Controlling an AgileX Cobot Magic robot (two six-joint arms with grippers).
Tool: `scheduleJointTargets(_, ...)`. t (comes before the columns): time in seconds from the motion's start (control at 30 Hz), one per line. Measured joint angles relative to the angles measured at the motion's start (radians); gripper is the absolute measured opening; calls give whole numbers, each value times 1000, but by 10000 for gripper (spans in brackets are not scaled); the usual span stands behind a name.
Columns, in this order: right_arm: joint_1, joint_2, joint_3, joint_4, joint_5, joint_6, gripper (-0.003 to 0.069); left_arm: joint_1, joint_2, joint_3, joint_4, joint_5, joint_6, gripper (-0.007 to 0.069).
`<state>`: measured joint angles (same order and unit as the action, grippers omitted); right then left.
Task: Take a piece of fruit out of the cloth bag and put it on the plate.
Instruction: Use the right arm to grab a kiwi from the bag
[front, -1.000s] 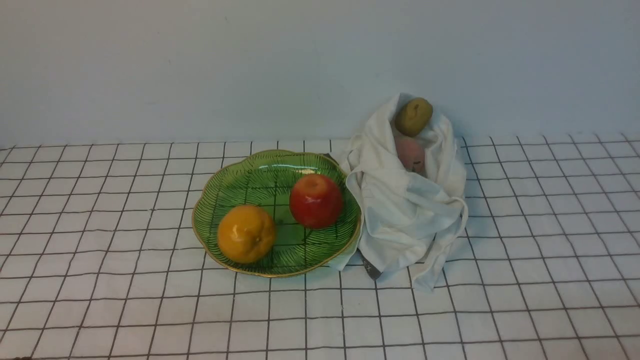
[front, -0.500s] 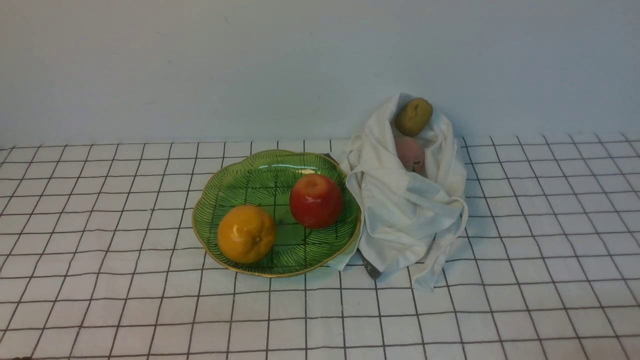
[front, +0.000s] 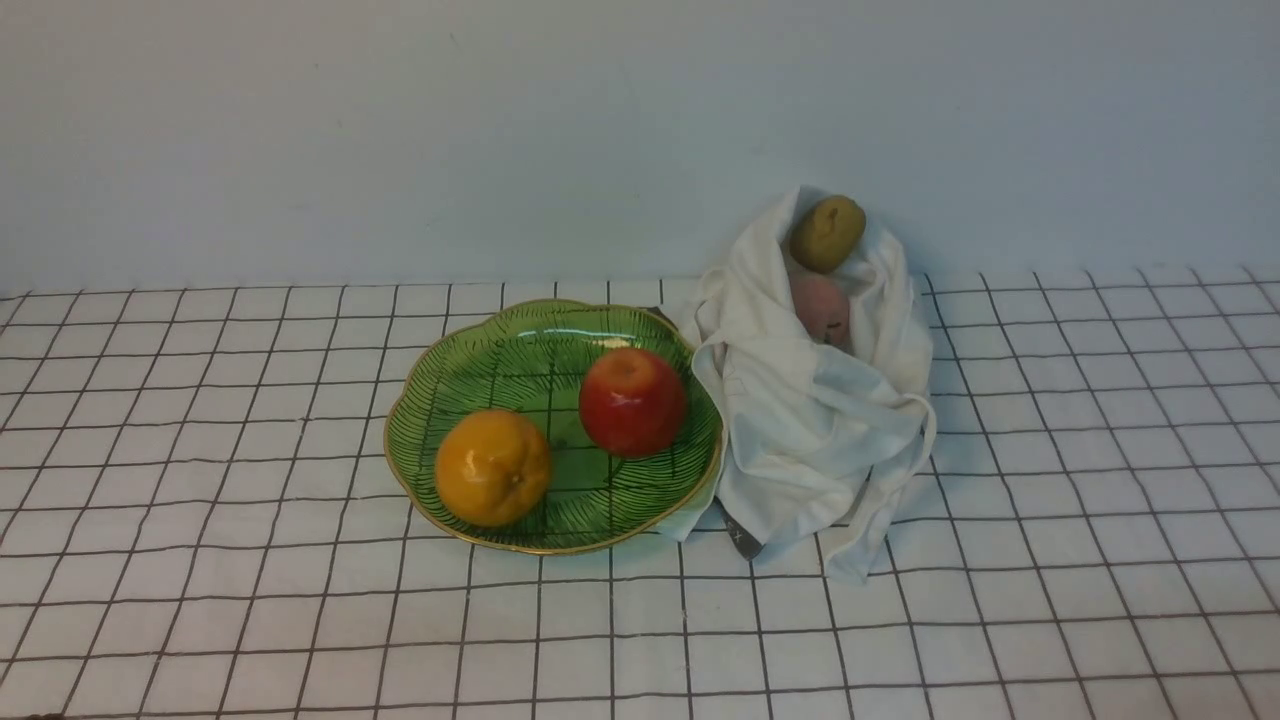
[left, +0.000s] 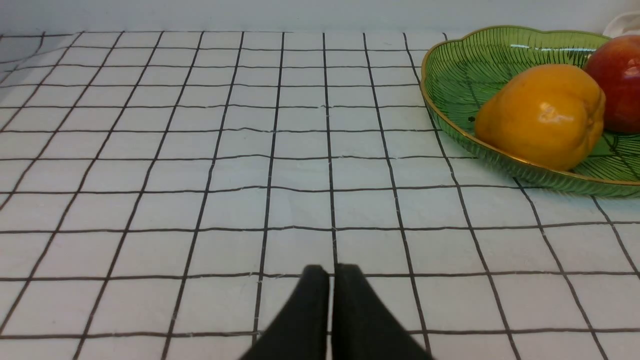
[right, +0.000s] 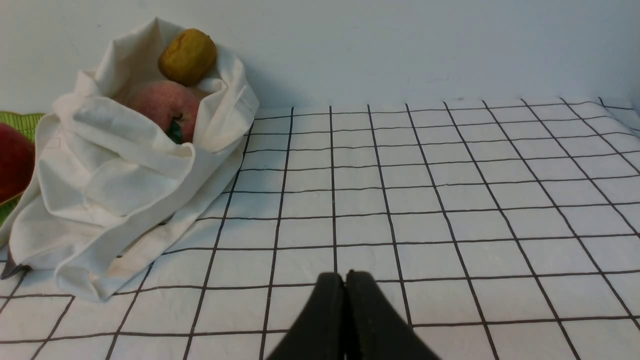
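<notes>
Front: kiwi (front: 826, 232) perches at the mouth of the cloth bag (front: 815, 420), on top of a peach (front: 820, 308). The plate (front: 500, 350) just beside the bag already carries an orange-yellow fruit and an apple (front: 632, 402). Neither arm shows. Risk: a nudge rolls the kiwi behind the bag.

Left wrist: left hand (left: 331, 272) pressed together, empty, over the table (left: 200, 150).

Right wrist: right hand (right: 345, 277) likewise closed on nothing, well apart from the bag. It has to open before it can grasp, and loose cloth may get pinched along with the fruit.

Green plate (front: 480, 370), dark veins, gold rim. White bag (front: 800, 430), olive-brown kiwi (front: 826, 232), pink peach (front: 820, 308), red apple (front: 632, 402). Black grid lines cross the white tablecloth (front: 200, 600).
</notes>
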<state>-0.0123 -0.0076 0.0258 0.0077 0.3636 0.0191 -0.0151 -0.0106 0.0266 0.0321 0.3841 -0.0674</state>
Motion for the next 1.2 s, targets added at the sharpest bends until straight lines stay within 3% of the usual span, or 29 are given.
scheduleJointTargets(0.33,0,0,0,8,0,4,-14,0,0,0,0,0,0,-5)
scheduleJointTargets(0.37,0,0,0,51,-5,38,-14,0,0,0,0,0,0,-5)
scheduleJointTargets(0.47,0,0,3,373,-39,218,-14,0,0,0,0,0,0,-5)
scheduleJointTargets(0.6,0,0,3,705,-68,378,-14,0,0,0,0,0,0,-5)
scheduleJointTargets(0.7,0,0,3,820,-84,407,-14,0,0,0,0,0,0,-5)
scheduleJointTargets(0.8,0,0,3,843,-86,407,-14,0,0,0,0,0,0,-5)
scheduleJointTargets(0.9,5,0,0,858,-65,309,-14,0,0,0,0,0,0,-5)
scheduleJointTargets(1.03,13,0,-129,838,-38,50,-14,0,0,0,0,0,0,-5)
scheduleJointTargets(1.2,13,113,-355,707,8,-223,-14,0,0,0,0,0,0,-5)
